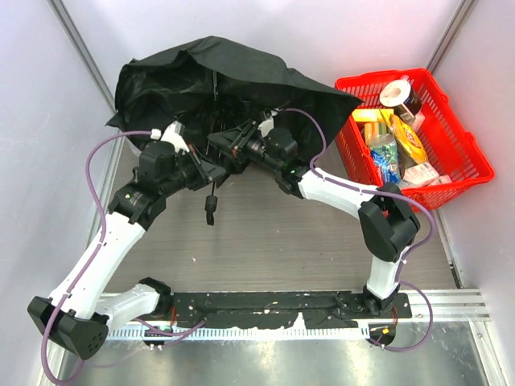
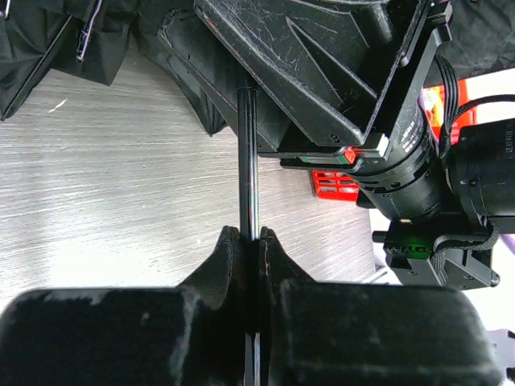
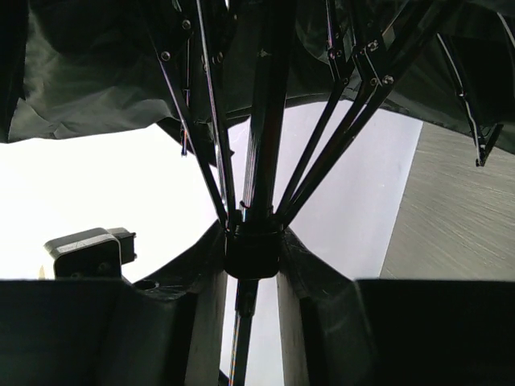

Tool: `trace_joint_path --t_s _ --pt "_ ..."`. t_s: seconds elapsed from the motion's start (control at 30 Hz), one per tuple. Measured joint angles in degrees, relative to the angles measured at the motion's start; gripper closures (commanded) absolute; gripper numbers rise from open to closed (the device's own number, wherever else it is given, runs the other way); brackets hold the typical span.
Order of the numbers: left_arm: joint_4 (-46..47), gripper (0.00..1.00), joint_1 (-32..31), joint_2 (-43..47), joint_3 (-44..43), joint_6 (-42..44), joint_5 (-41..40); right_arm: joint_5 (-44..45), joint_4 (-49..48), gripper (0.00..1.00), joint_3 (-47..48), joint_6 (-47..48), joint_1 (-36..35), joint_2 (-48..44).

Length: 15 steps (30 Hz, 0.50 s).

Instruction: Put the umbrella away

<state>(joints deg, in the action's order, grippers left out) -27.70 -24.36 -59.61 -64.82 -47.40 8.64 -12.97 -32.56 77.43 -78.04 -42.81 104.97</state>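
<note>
While the one umbrella (image 1: 217,76) is held half-open above the back of the one tabletop (image 1: 273,241), the task looks barely begun: collapsing and stowing remain. One red basket (image 1: 465,137) stands right. Two hands: left hand (image 2: 256,241) clamped on the shaft (image 2: 248,161), right hand (image 3: 251,277) clamped around the runner (image 3: 253,245).

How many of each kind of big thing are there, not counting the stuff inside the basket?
black umbrella: 1
red basket: 1
robot arms: 2 (left arm, right arm)
Total: 4
</note>
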Motion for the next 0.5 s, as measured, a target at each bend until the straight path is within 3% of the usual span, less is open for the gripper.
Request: trace_joint_path --t_s 0.13,0.37,0.5 --pt "1.2 1.0 -0.2 -0.1 0.2 -0.5 0.6 0.9 -1.0 0.99 -0.8 -0.4 0.0 -0.7" --pt "8.7 0.54 -0.1 -2.3 0.3 -0.1 3.2 -1.3 0.0 0.99 1.1 1.0 4.5 -0.8" --pt "11.2 0.46 -0.1 1.1 1.3 0.0 4.8 -2.5 -0.5 0.99 1.2 0.9 7.5 -0.8"
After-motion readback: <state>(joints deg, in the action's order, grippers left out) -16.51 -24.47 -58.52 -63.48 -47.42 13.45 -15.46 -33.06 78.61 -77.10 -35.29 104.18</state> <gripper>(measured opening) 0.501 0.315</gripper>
